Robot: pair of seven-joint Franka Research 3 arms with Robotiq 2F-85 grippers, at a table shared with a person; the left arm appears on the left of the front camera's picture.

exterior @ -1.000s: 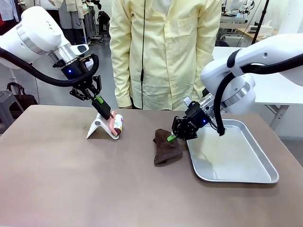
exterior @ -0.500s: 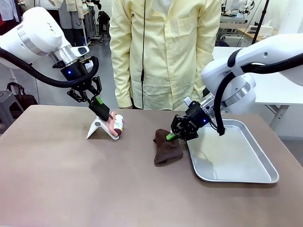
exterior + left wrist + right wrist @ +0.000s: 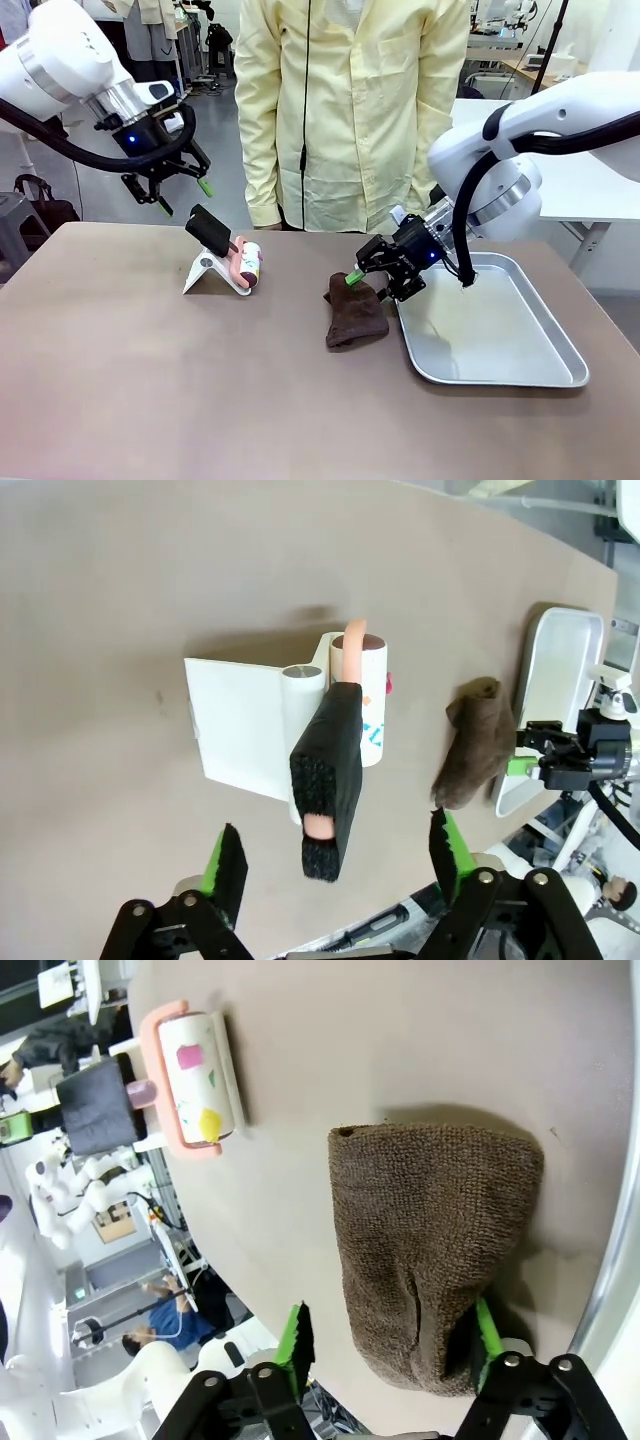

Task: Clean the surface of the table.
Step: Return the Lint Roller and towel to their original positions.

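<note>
A: Front view first. Why is the left gripper [image 3: 165, 185] up in the air, clear of the lint roller [image 3: 243, 265]?
B: Its jaws are spread and hold nothing. The roller rests in its white stand [image 3: 205, 272] with the black padded handle [image 3: 210, 230] slanting up towards the gripper, so I'd judge it parked there for an easy grab. All of this sits on the table [image 3: 150, 390], the wide taupe-brown surface across the lower picture, which is what needs cleaning.
A: And the right gripper [image 3: 375, 283]?
B: Jaws apart, right at the brown cloth [image 3: 352, 311], which lies crumpled just beside the metal tray [image 3: 500, 350]. A person in a yellow coat [image 3: 345, 110] stands at the far side.
A: Left wrist view?
B: The green-padded fingers [image 3: 222, 863] stand wide, with the handle [image 3: 326, 780] between them but farther off (no contact). The table [image 3: 120, 590] lies beneath.
A: Right wrist view?
B: The open fingers [image 3: 296, 1340] straddle the near end of the cloth [image 3: 430, 1260], one on each side. I can't tell whether they touch it, but nothing is clamped. The roller [image 3: 195, 1080] lies well apart on the table [image 3: 450, 1040].
</note>
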